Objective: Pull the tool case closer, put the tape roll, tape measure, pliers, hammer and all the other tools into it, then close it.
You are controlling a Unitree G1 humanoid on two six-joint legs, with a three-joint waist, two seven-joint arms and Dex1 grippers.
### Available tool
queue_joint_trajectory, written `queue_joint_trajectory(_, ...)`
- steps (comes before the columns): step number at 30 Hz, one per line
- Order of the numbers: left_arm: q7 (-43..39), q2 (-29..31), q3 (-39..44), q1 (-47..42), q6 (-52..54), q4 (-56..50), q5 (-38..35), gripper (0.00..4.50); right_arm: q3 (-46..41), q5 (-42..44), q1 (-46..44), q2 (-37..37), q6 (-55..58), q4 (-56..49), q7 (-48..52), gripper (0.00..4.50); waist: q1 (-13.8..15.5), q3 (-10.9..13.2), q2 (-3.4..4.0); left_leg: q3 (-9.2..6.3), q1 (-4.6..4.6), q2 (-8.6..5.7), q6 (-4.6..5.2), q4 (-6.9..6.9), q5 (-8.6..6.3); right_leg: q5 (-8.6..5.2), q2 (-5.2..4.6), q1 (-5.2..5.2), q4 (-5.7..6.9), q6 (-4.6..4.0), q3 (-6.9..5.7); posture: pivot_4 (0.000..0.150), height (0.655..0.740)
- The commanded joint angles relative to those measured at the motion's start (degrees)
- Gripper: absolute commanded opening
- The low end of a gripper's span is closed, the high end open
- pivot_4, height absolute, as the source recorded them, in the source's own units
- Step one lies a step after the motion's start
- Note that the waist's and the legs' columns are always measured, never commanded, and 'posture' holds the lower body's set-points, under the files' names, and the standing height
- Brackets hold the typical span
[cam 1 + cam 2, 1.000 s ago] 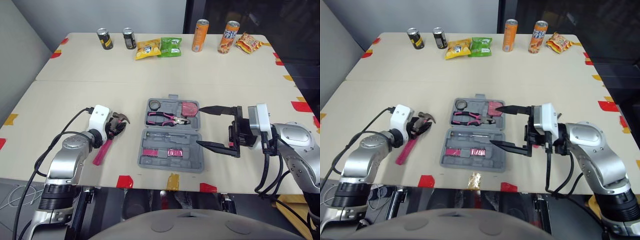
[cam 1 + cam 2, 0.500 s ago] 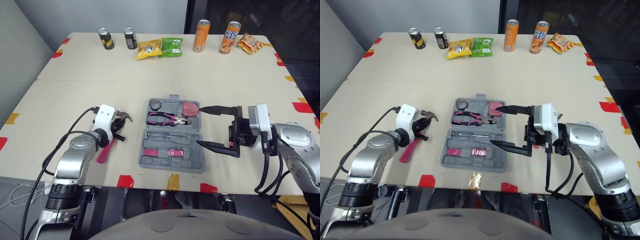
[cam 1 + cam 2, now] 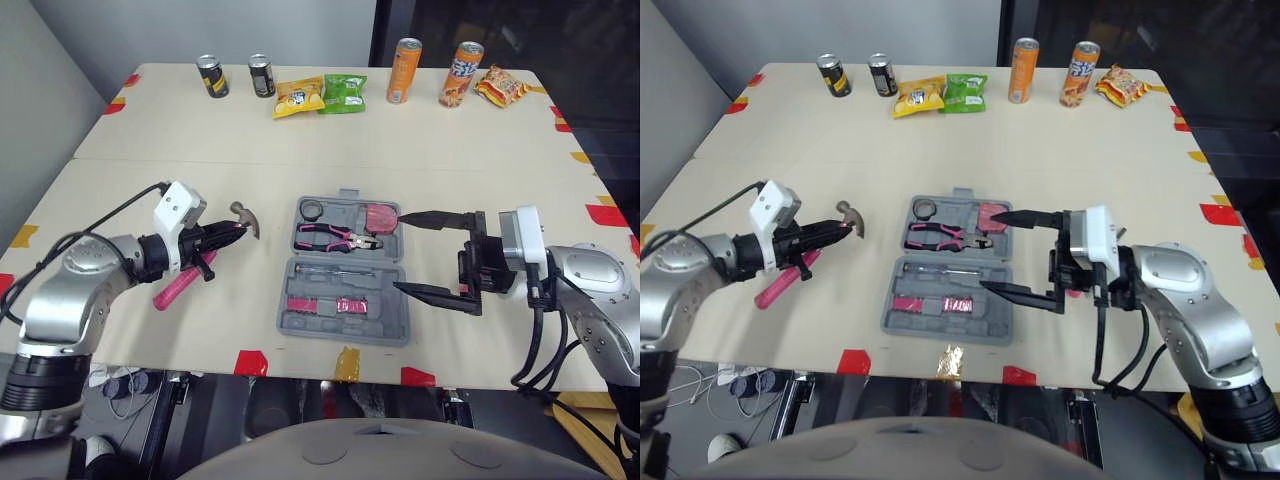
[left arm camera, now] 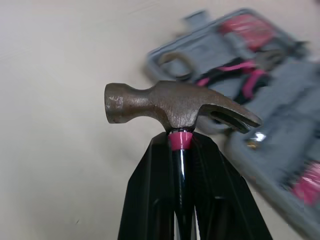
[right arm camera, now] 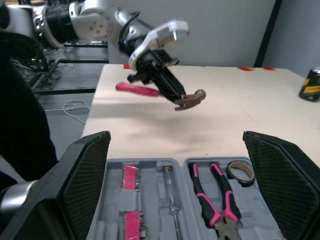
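Left gripper (image 3: 218, 236): fingers clamped on the hammer (image 3: 246, 216) just below its head. The hammer is held clear of the table (image 3: 420, 150), its head toward the tool case (image 3: 340, 328) and its pink handle trailing back under the wrist.

Right gripper (image 3: 400, 251): fingers spread wide, nothing held, just beside the case's right edge, tips pointing at it.

Tool case: open and lying flat at the table's near edge, between the 2 grippers. Far half holds the tape roll (image 3: 310, 209), pliers (image 3: 335, 237) and tape measure (image 3: 379, 215). Near half holds a screwdriver (image 3: 335, 272).

Far edge: 4 cans and 3 snack packs, well apart from the case.
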Motion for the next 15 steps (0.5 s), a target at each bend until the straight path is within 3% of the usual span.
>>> queue_joint_trajectory(1, -2.74, 0.83, -5.34, -4.33, 1.15, -3.84, -1.22, 0.01, -5.04, 2.12, 2.42, -3.28, 1.77, -2.36, 1.04, 4.50, 0.13, 0.00, 0.00, 0.02, 0.00, 0.00, 0.00, 0.00, 0.00, 0.00, 0.00, -0.01, 0.00, 0.00, 0.02, 0.150, 0.7400)
queue_joint_trajectory(7, -2.17, -2.41, -19.83, -14.15, 3.37, -4.85, 3.23, 0.01, -17.16, 5.53, 11.29, -8.50, 4.19, -3.28, 5.28, 4.50, 0.70, 0.02, 0.04, 0.01, 0.00, 0.01, 0.00, -0.02, 0.00, 0.00, 0.02, -0.02, 0.06, 0.00, 0.01, 0.150, 0.7400)
queue_joint_trajectory(15, 3.02, -13.84, -37.40, -26.33, 11.99, -4.81, 9.53, 0.01, -29.80, 6.65, 20.23, -11.51, 6.74, -3.52, 10.66, 4.50, 0.65, 0.02, 0.04, 0.00, -0.03, 0.01, 0.00, 0.04, 0.00, 0.00, 0.03, 0.02, 0.07, 0.01, 0.01, 0.150, 0.7400)
